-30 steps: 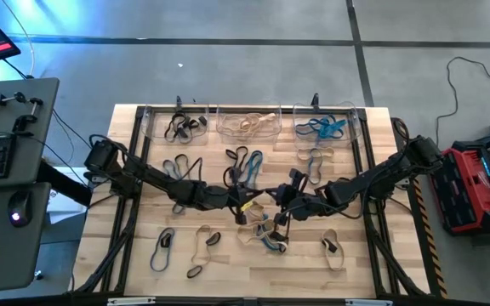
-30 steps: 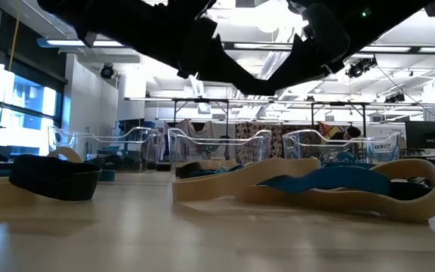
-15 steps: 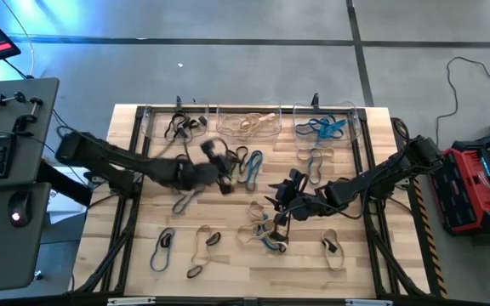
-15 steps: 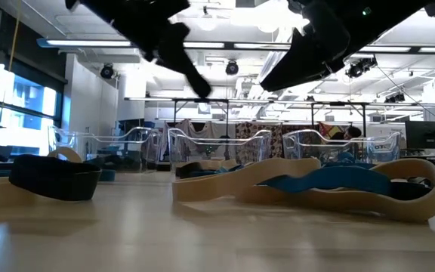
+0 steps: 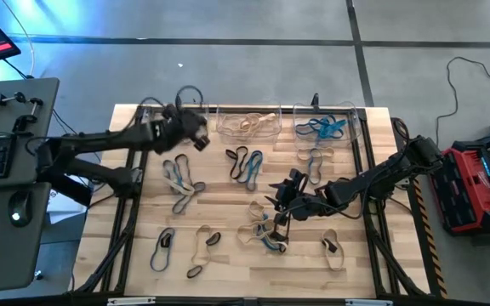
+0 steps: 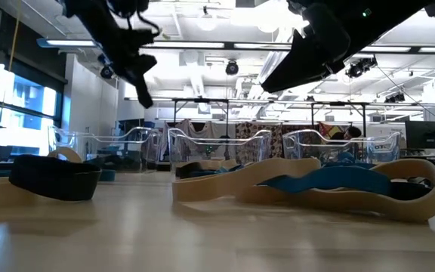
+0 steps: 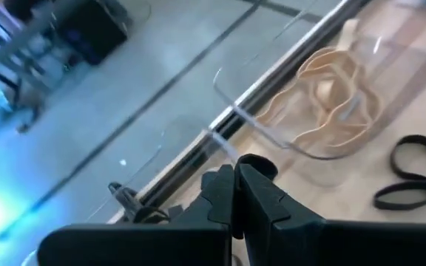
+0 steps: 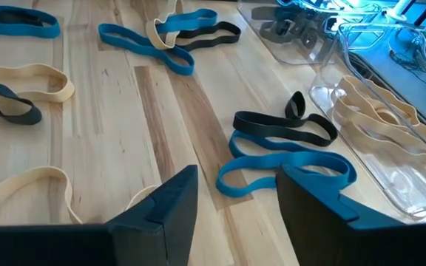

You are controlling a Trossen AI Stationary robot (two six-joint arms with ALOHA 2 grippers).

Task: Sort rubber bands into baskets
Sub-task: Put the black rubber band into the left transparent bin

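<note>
Reaching toward the far left of the table (image 5: 143,195), the left gripper (image 5: 196,134) hovers over the left basket (image 5: 156,123) with its fingers pressed together; whether a band is pinched between them cannot be told. That basket holds black rubber bands, mostly hidden under the arm in the high view. Beside it, the middle basket (image 5: 249,124) holds tan bands (image 7: 331,96), and the right basket (image 5: 327,126) holds blue bands (image 5: 321,127). All three stand in a row along the table's far edge.

Loose bands lie scattered over the wood: a blue and tan tangle (image 5: 179,177) near the left, a black and blue pair (image 5: 246,163) at the centre, more near the front edge (image 5: 204,246).

Farther right, the right gripper (image 5: 277,204) hangs well up near a small heap of tan and blue bands (image 5: 264,233) at mid-table, its fingers (image 8: 313,196) spread apart with nothing between them.
</note>
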